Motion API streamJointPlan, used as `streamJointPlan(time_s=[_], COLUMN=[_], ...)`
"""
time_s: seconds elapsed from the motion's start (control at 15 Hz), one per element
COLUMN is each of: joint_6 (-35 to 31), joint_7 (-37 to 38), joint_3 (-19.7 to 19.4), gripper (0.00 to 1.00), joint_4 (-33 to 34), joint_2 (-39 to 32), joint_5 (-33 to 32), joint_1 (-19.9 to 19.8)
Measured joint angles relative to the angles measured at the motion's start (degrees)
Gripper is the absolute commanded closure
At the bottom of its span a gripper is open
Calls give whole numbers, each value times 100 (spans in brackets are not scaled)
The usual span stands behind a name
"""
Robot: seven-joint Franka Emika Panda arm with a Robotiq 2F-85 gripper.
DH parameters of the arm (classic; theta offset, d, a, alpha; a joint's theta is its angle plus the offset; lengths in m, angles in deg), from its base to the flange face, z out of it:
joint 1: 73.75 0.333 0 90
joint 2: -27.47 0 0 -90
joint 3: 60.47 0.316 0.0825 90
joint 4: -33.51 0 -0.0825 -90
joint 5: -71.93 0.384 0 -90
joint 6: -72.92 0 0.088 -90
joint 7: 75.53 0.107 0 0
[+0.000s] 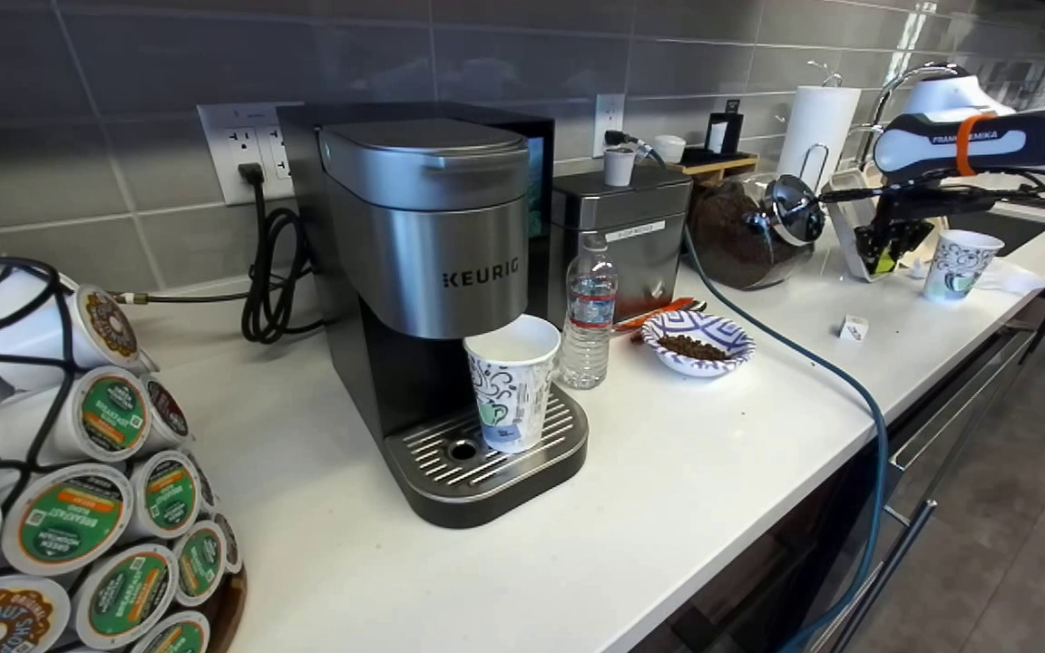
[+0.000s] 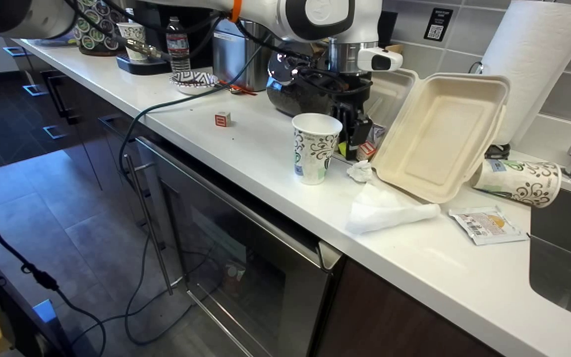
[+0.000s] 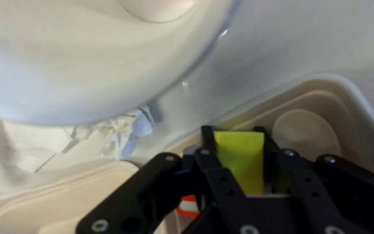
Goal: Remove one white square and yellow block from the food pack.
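Note:
The food pack is a beige clamshell box standing open on the counter; its lid or half [image 2: 439,139] tilts up in an exterior view, and its rim [image 3: 365,107] shows in the wrist view. My gripper [image 3: 234,130] is down at the pack, its fingers touching both sides of a yellow-green block [image 3: 242,156]. The block also shows under the gripper in both exterior views [image 1: 885,261] [image 2: 342,148]. A red-and-white block [image 3: 187,206] lies beside the gripper in the pack. The white square, a small white block with a red mark [image 2: 222,119] [image 1: 854,328], sits on the counter outside the pack.
A paper cup [image 2: 316,148] stands close to the gripper. Crumpled napkins [image 2: 389,208], a sachet [image 2: 486,223] and a tipped cup [image 2: 523,181] lie near the sink. A glass jar [image 1: 749,231] stands behind. A blue hose [image 1: 813,354] crosses the counter.

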Motion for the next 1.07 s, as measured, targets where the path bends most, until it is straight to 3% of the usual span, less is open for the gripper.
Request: streamJointPlan(time_s=[0.4,0.67,1.07], joint_6=[508,878,2212], joint_7=[-264,-871,-2150], joint_3=[71,381,774], gripper=[91,91,91], joint_4=[381,378,308], joint_2=[86,423,805], joint_5=[-159,-139,-92], joint_1=[-3,-41,-188])
